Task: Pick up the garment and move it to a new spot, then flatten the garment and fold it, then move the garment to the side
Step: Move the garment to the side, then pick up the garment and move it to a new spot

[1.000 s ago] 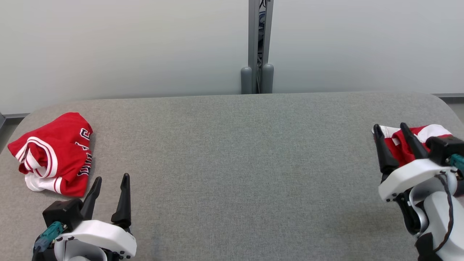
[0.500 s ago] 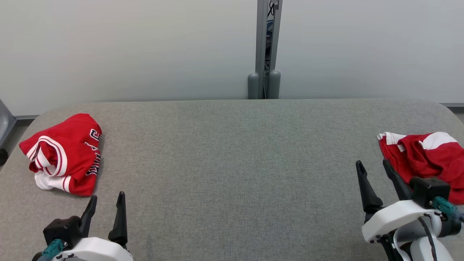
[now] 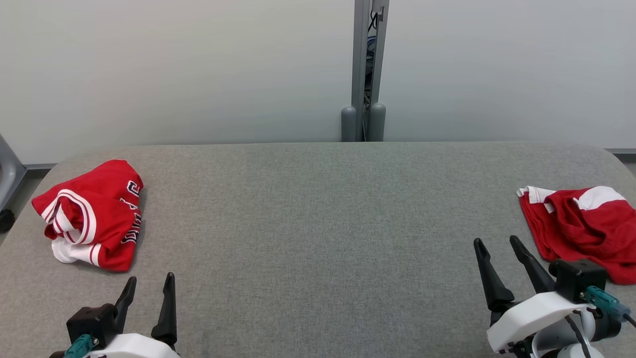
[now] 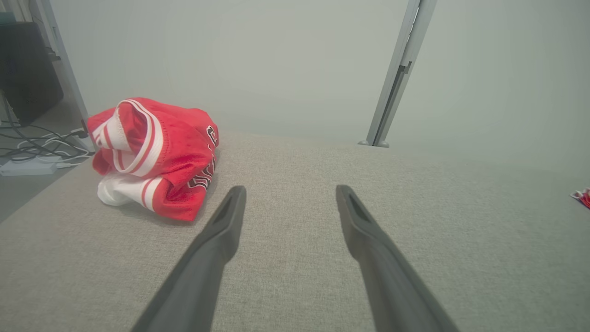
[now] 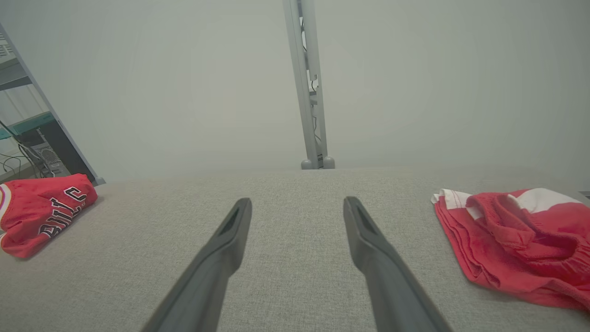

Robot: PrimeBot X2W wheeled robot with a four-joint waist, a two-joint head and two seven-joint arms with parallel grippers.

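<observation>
A red garment with white stripes and dark lettering lies bunched at the table's left end, also in the left wrist view and the right wrist view. A second red and white garment lies rumpled at the right end. My left gripper stands open, empty, just in front of the left garment. My right gripper is open and empty, just left of the right garment and apart from it.
The grey fabric-covered table runs wide between the two garments. A grey post rises behind its far edge against a pale wall. Cables and a dark box sit on the floor off the left end.
My right gripper has drawn back from the right garment, which stays on the table. My left gripper has also pulled back toward the near edge. The camera has shifted slightly.
</observation>
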